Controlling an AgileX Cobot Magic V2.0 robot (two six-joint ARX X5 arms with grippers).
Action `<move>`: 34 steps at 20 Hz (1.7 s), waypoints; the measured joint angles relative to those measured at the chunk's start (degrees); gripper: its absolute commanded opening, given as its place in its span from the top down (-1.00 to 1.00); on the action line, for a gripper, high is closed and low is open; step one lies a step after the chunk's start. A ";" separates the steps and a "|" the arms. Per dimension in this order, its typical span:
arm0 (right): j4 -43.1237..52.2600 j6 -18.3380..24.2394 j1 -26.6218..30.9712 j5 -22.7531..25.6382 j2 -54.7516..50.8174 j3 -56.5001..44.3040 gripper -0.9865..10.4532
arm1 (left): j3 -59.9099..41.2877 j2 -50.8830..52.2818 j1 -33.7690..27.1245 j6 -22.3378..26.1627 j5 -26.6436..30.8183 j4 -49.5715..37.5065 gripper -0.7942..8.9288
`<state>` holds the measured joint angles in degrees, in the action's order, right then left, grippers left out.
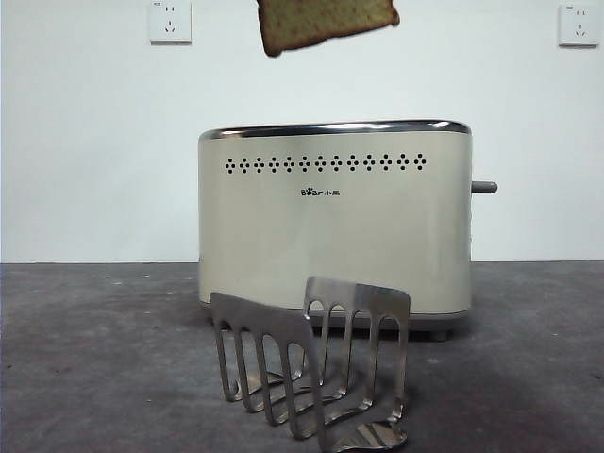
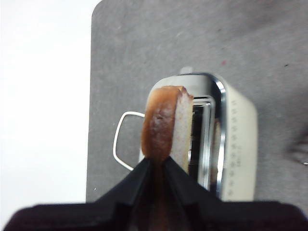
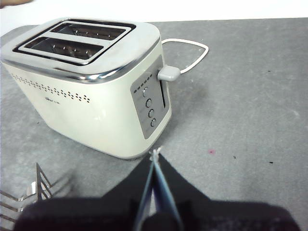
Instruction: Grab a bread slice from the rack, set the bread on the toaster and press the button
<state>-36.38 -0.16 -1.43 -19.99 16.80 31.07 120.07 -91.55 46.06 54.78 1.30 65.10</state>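
Observation:
The slice of bread (image 1: 326, 23) hangs at the top of the front view, well above the cream-white toaster (image 1: 335, 222). My left gripper (image 2: 156, 163) is shut on the slice (image 2: 163, 122), holding it edge-on over the toaster's slots (image 2: 202, 139). My right gripper (image 3: 155, 156) is shut and empty, held well above the table, with the toaster's narrow end (image 3: 151, 103) and grey lever button (image 3: 168, 73) in its wrist view. The button (image 1: 483, 187) sticks out on the toaster's right in the front view. The steel rack (image 1: 311, 368) stands empty in front of the toaster.
A white power cord (image 3: 192, 53) loops on the grey mat behind the toaster. Several round buttons (image 3: 149, 108) sit on the control panel. Two white wall sockets (image 1: 170, 21) are on the back wall. A corner of the rack (image 3: 29, 192) shows in the right wrist view.

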 measured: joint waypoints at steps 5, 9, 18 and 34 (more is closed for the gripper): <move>-0.02 0.00 0.00 0.00 0.00 0.00 0.83 | 1.03 -5.81 -2.51 0.83 -0.35 0.00 0.86; 0.00 0.00 0.00 0.02 0.00 0.00 0.83 | 1.03 -8.59 -3.52 1.11 -2.99 0.00 0.86; -0.02 0.02 0.00 0.02 0.00 0.00 0.83 | 1.03 -10.36 -3.54 2.16 -4.37 1.31 0.86; -0.02 0.00 0.00 0.00 0.00 0.00 0.83 | 1.05 -18.56 -4.04 2.16 -3.93 -0.04 0.86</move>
<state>-36.40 -0.16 -1.43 -19.99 16.80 31.07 121.12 -110.10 42.02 56.95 -2.63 65.06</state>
